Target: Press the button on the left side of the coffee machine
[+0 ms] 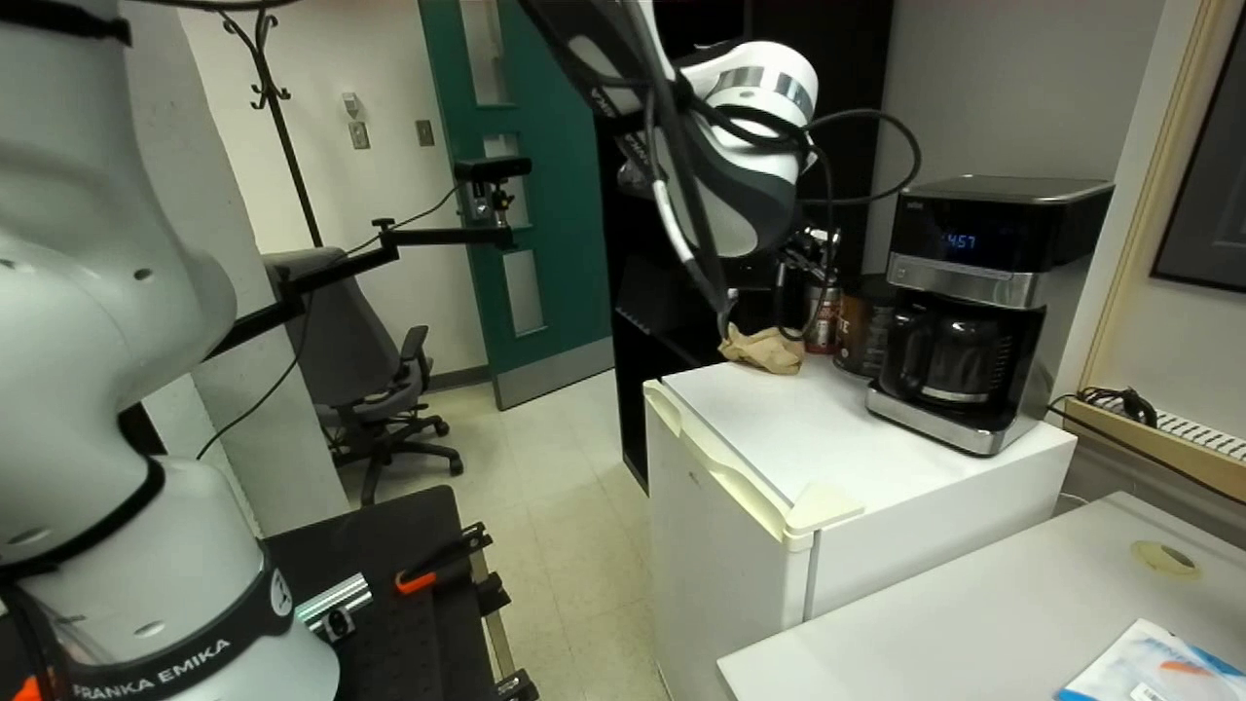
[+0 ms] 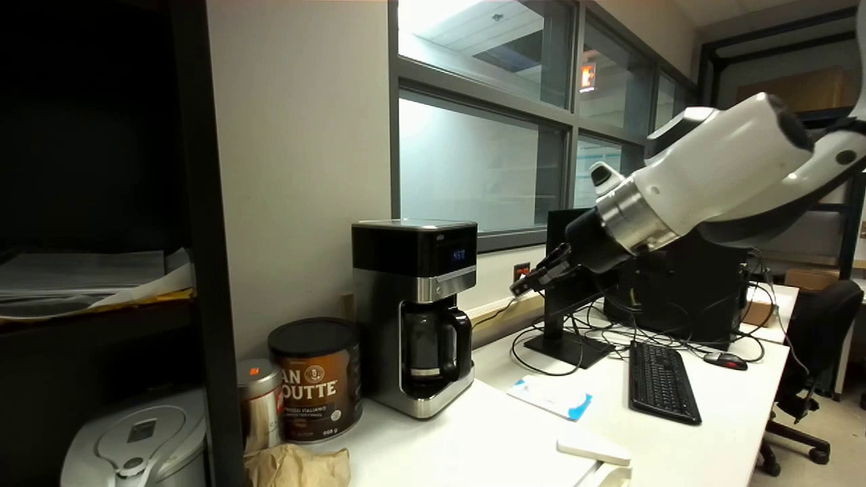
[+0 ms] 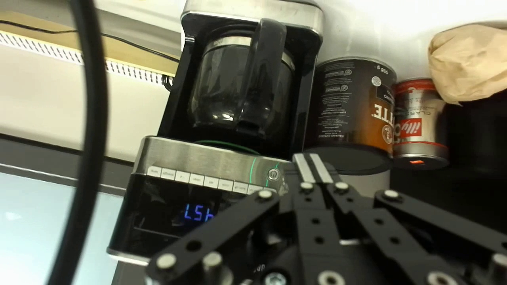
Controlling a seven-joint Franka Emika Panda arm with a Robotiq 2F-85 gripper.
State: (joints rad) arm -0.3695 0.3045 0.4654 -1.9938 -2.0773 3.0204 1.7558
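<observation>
- One press is left, as I judge it: in the wrist view the machine (image 3: 222,158) fills the frame from top centre to lower left, upside down, its clock (image 3: 199,213) lit.
- The round button (image 3: 273,174), just right of centre and a little low, I take for my target.
- My gripper (image 3: 312,166) stands in the lower right, jaws together with nothing seen between them, tips just right of the button as seen from here.
- In an exterior view with a tin (image 2: 314,385) at lower left, the machine stands at centre; a strip of wall (image 2: 497,277) shows between it and my jaws, so I judge no contact yet. The approach looks part done; lining up, closing the gap and pushing remain.
- Around it there: a bag (image 2: 298,465) at the bottom left, a keyboard (image 2: 664,382) at right, a window (image 2: 473,162) across the top.
- In an exterior view with a white fridge (image 1: 798,438) right of centre, the machine stands on its top, at right of frame. My jaws are hard to make out there.
- Behind, a green door (image 1: 571,243) left of top centre, a chair (image 1: 341,341) at left; a desk (image 1: 934,623) fills the lower right corner.
</observation>
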